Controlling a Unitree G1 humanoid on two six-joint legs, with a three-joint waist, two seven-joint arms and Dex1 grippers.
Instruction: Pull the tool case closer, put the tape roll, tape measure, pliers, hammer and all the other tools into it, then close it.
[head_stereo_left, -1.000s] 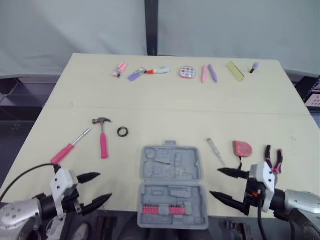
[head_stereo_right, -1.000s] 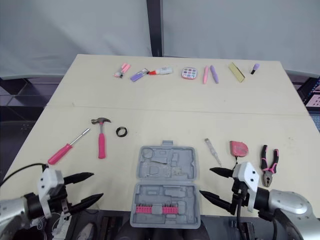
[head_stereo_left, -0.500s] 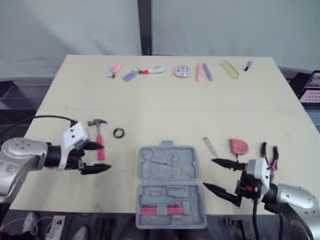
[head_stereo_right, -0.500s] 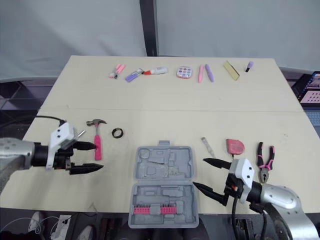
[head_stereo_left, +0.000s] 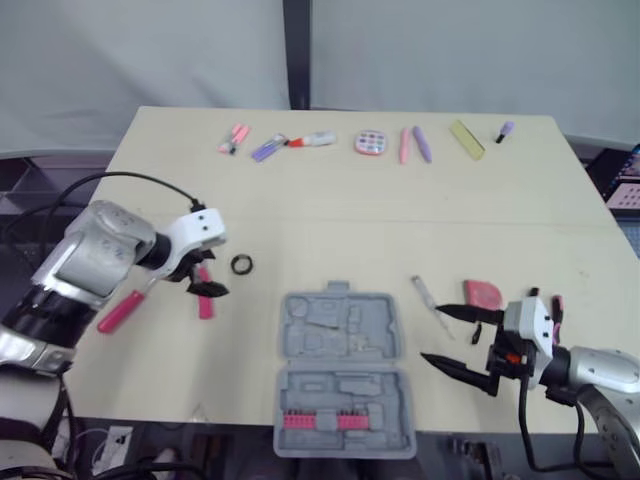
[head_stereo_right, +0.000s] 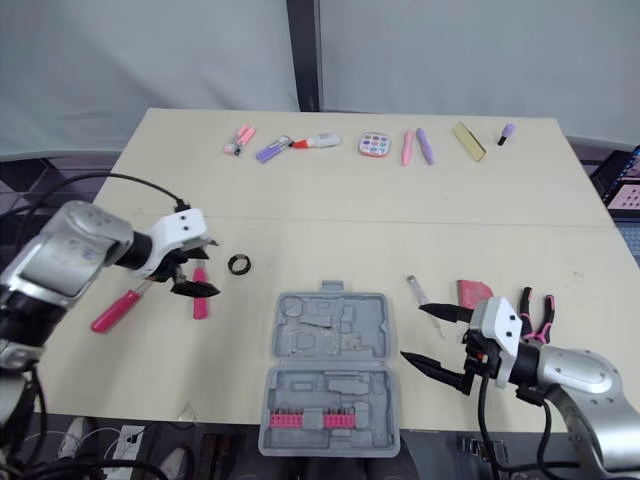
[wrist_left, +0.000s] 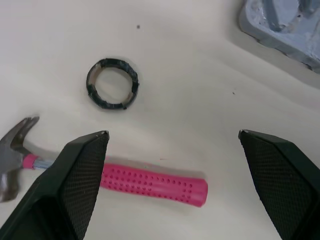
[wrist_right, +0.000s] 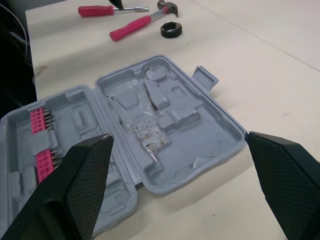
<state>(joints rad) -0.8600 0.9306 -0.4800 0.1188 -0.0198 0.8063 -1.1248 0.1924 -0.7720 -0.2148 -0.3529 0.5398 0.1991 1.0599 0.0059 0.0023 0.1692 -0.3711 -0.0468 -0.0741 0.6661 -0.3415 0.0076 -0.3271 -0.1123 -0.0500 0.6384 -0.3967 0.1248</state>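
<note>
The grey tool case (head_stereo_left: 345, 370) lies open at the table's front edge, a strip of pink bits in its near half. My left gripper (head_stereo_left: 208, 277) is open, hovering over the pink hammer handle (wrist_left: 150, 182), with the black tape roll (wrist_left: 112, 84) just beyond the fingertips. A pink screwdriver (head_stereo_left: 122, 310) lies left of the hammer. My right gripper (head_stereo_left: 433, 334) is open and empty just right of the case, pointing toward it. Behind it lie a small tester screwdriver (head_stereo_left: 430, 300), the pink tape measure (head_stereo_left: 485, 294) and the pliers (head_stereo_left: 553, 305).
A row of small pink and purple items (head_stereo_left: 370, 142) runs along the table's far edge. Bare tabletop (head_stereo_left: 350, 215) separates that row from the tools. A black cable (head_stereo_left: 120, 180) arcs above my left arm.
My left gripper has swung from the front left of the table up and right over the hammer handle. The right gripper has stayed beside the case. The camera shifted slightly.
</note>
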